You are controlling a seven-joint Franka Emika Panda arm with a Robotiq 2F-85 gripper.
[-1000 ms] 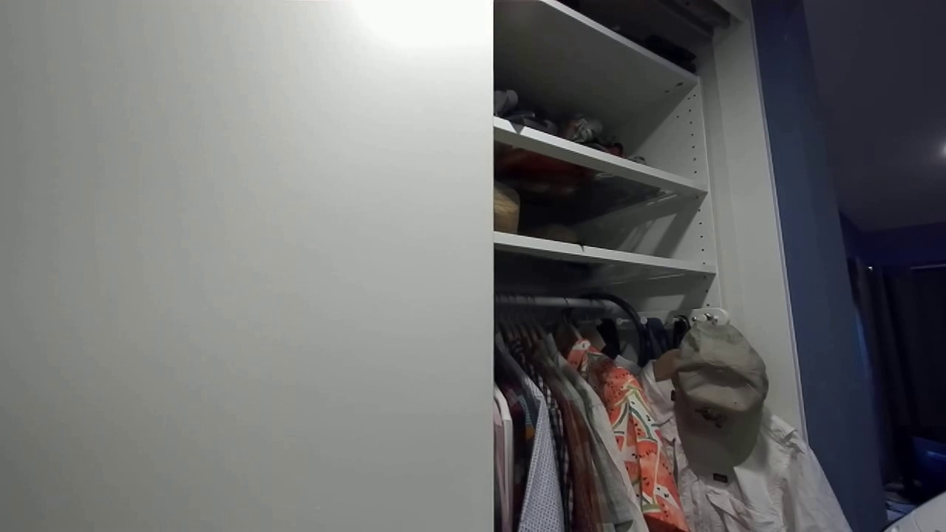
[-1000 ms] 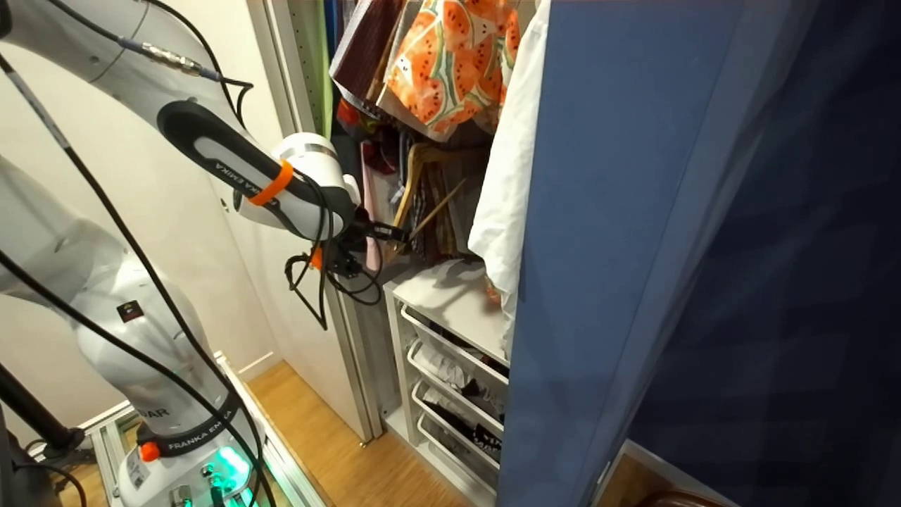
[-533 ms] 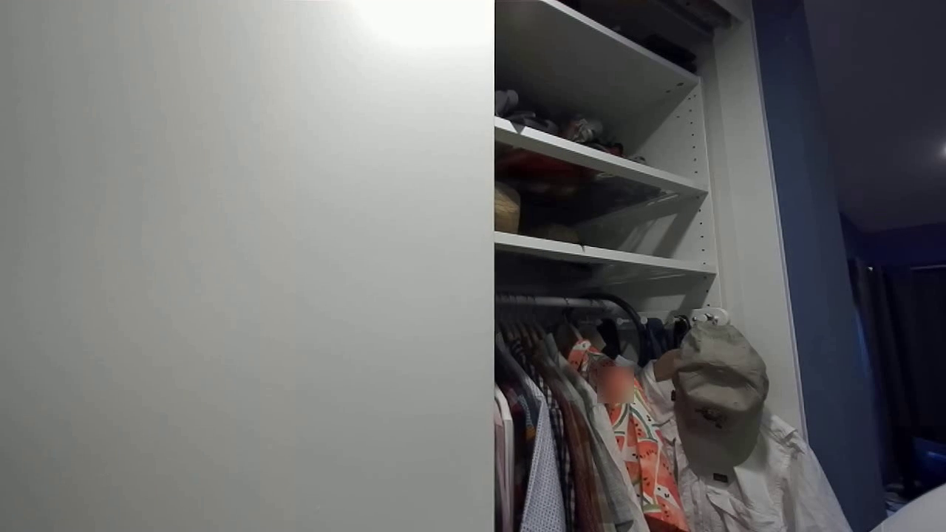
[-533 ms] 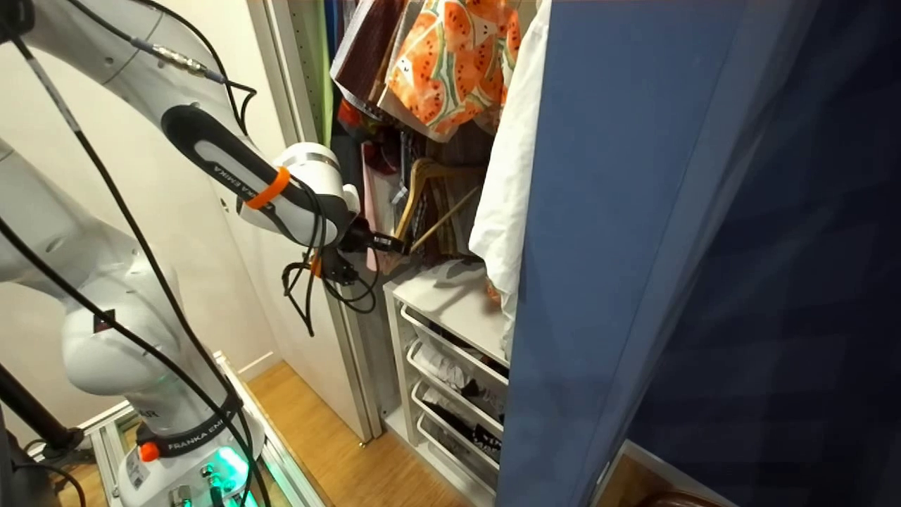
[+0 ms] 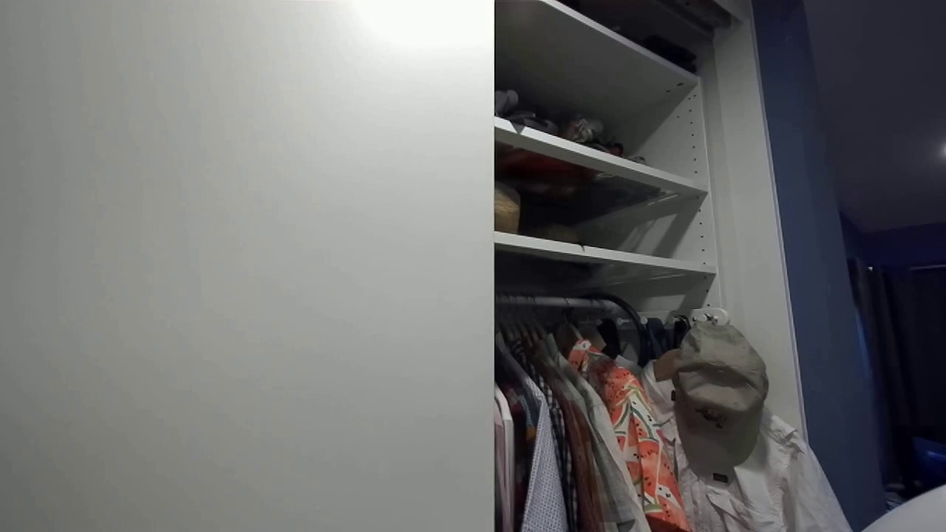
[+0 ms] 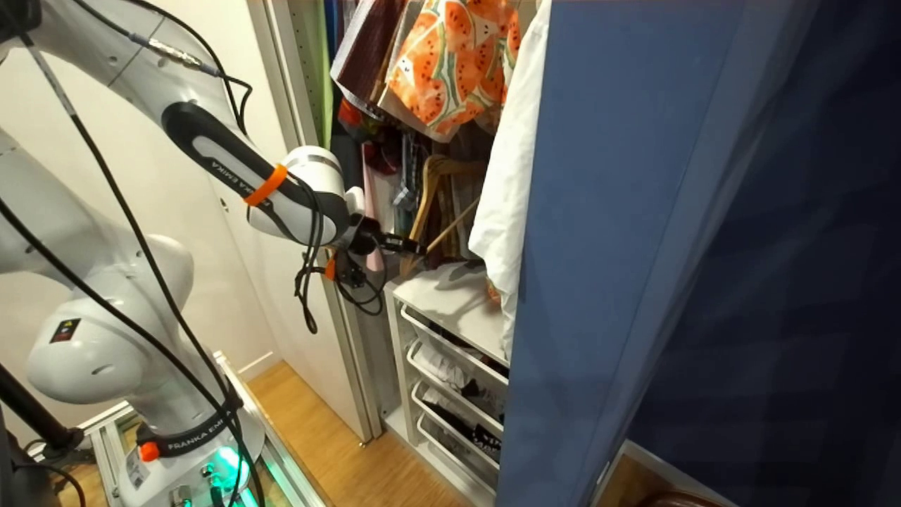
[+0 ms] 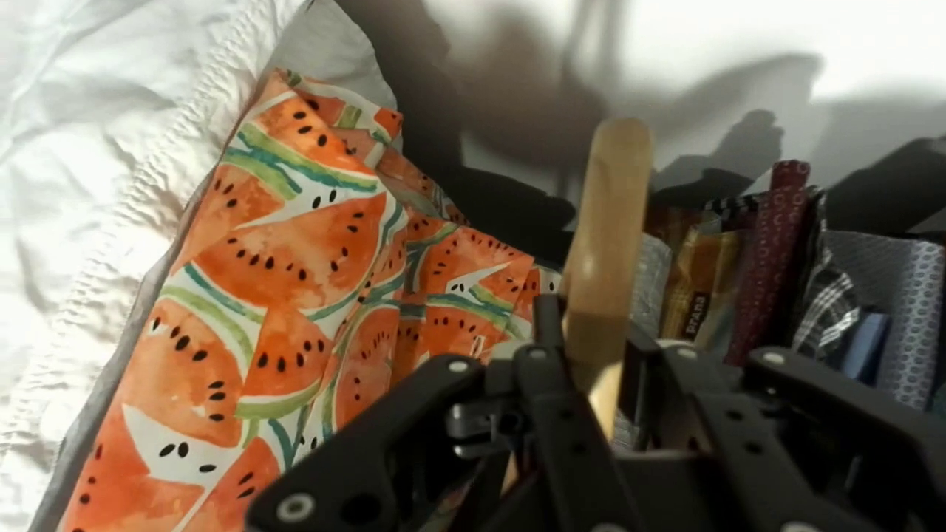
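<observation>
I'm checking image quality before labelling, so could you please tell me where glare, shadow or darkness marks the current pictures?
In an exterior view, glare whitens the top of the pale panel, while the room at far right is dark; in the wrist view, shadows cross the white surface behind the wooden hanger gripped by the hand.

The robot's base collar (image 6: 184, 443) reads "FRANKA EMI", its forearm (image 6: 243, 172) "EMIKA"; a warning triangle (image 6: 67, 327) marks the shoulder housing (image 6: 88, 362). On a brown garment (image 7: 715, 258), a tag (image 7: 695, 316) reads "prana"; a black garment's lettering (image 6: 488, 442) is blurred.

White arm (image 6: 169, 84), black panel (image 6: 186, 121), orange band (image 6: 266, 186), dark cables (image 6: 73, 279) and black pincer (image 7: 593, 332) with apparently silver screws (image 7: 295, 507).
</observation>
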